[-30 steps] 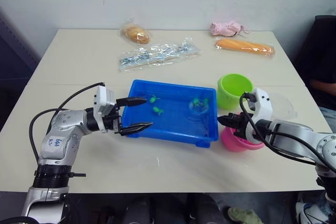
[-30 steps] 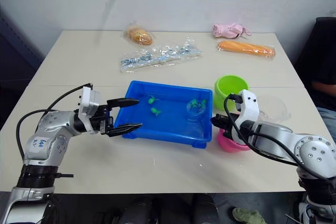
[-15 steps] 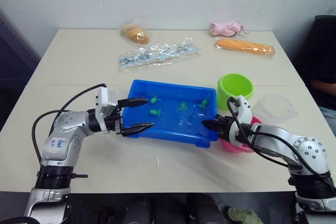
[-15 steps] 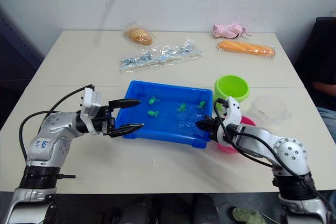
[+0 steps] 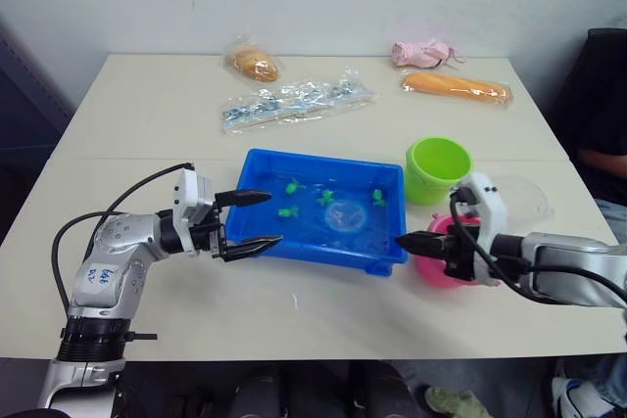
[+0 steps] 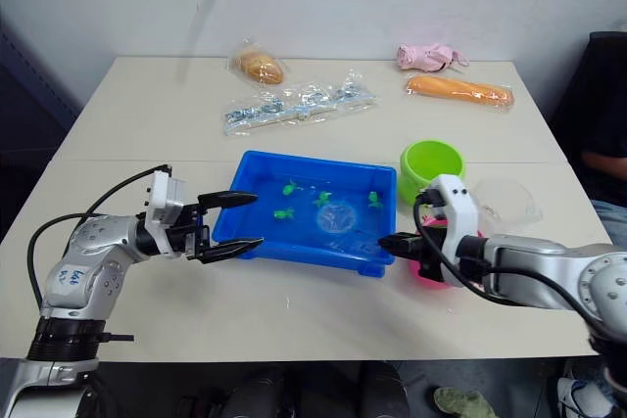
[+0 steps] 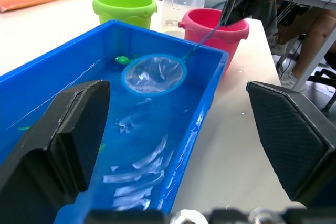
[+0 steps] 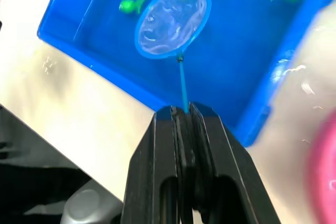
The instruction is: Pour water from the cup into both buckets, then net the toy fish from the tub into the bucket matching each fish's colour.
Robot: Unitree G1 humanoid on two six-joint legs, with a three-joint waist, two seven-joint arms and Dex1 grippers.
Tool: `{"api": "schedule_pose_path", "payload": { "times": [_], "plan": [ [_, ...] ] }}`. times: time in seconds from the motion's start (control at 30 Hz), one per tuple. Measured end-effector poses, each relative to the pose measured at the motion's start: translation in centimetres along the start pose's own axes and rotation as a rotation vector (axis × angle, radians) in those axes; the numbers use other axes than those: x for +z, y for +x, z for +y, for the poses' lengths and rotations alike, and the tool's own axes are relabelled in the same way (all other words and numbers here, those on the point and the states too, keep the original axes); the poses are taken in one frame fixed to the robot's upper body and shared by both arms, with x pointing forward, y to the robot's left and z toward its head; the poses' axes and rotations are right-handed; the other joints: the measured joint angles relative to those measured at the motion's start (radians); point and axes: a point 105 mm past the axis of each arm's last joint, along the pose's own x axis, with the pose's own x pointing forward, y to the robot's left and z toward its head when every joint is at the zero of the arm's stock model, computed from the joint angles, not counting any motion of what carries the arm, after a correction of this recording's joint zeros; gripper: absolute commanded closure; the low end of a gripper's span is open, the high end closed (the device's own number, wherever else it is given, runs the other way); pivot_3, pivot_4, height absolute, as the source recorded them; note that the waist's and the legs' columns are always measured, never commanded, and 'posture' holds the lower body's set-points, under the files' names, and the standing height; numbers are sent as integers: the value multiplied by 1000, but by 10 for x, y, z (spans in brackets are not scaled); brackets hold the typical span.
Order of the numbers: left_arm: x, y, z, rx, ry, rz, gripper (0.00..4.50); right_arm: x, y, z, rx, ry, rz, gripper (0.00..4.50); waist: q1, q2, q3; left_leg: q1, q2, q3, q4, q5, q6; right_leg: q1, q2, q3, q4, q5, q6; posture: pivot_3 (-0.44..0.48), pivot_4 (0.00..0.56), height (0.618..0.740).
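Your right gripper (image 5: 404, 240) is clamping the blue-rimmed mesh net (image 5: 344, 215) over four green fish in the shallow blue plastic tub (image 5: 323, 254), while your left gripper (image 5: 257, 219) is gaping at its near-left rim.

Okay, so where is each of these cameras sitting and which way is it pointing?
Left eye, right eye: on the head, looking forward and down at the table; both arms show, left claw open at the tub's end, right claw by the pink bucket.
Left wrist: looks between its own fingers along the tub toward the net, green bucket and cup.
Right wrist: looks along its shut fingers, gripping the net handle, down into the tub.
All share the net and tub.
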Motion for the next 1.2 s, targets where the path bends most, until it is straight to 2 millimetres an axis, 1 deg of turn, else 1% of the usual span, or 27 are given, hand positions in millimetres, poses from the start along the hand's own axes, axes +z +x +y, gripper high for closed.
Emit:
{"api": "schedule_pose_path", "payload": {
  "times": [0.13,0.3,0.4,0.53,0.57,0.63,0.8,0.9,0.97,1.1,1.2],
  "plan": [
    [2,2,0,-11,6,-3,26,-7,-1,-9,-31,39,14,4500,0,0,0,0,0,0,0,0,0,0,0,0,0,0,0,0,150,740],
    [3,7,0,-27,4,-12,26,-9,7,-13,-55,89,6,4500,0,0,0,0,0,1,0,0,0,0,0,0,0,0,0,0,150,740],
    [3,8,2,-28,-1,-14,26,-6,15,-15,-72,116,-8,4500,0,0,0,0,0,1,0,0,0,0,0,0,0,0,0,0,150,740],
    [3,9,2,-31,0,-16,26,0,18,-21,-116,126,-17,4500,0,0,0,0,0,1,0,0,0,0,0,0,0,0,0,0,150,740],
    [3,9,2,-32,0,-16,26,4,20,-20,-114,135,-31,4500,-1,0,0,0,0,0,0,0,0,0,0,0,0,0,0,0,150,740],
    [3,11,2,-39,-1,-17,26,6,25,-17,-97,149,-40,4500,-1,0,0,0,0,1,0,0,0,0,0,0,0,0,0,0,150,740],
    [2,12,1,-46,-3,-13,26,1,41,-8,-27,228,-39,4500,-1,0,0,0,0,1,0,0,-1,0,0,0,0,0,0,0,150,740],
    [2,12,1,-45,-3,-13,26,0,44,-5,-12,247,-46,4500,-1,0,0,0,0,0,0,0,0,0,0,0,0,0,0,0,150,740],
    [2,12,0,-44,-3,-13,26,-1,47,-4,-13,268,-51,4500,-2,0,0,0,0,0,0,0,-1,0,0,0,0,0,0,0,150,740],
    [1,12,0,-43,-5,-12,26,-12,53,-6,-49,335,-42,4500,-3,0,0,0,0,1,0,0,-1,0,0,0,0,0,0,0,150,740],
    [0,11,-1,-41,-8,-11,26,-14,51,-10,-100,350,-54,4500,-3,0,0,0,0,1,0,0,-1,0,0,0,0,0,0,0,150,740]
  ]
}}
